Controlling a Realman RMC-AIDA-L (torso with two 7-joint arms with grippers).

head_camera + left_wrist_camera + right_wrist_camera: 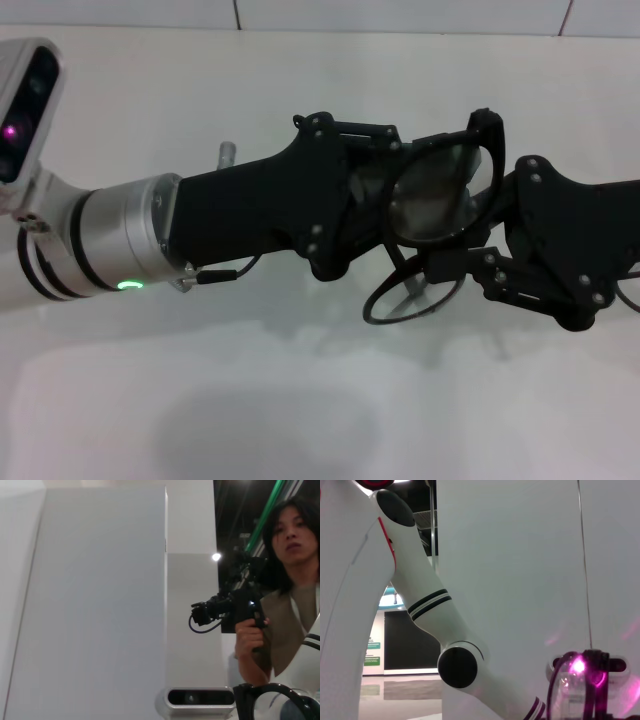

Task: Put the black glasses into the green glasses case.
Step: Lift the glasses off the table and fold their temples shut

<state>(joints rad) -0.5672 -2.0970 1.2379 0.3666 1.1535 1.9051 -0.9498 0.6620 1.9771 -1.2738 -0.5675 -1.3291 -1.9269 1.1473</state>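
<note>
I've got both arms meeting high over the white desk (300, 400) in the head view. The black glasses (435, 195) hang in the air between them, one lens facing up. My left gripper (375, 190) is part open beside the frame at one end, the right gripper (490, 240) clamps the other end. The second lens (400, 295) dangles below. The case isn't in sight.
</note>
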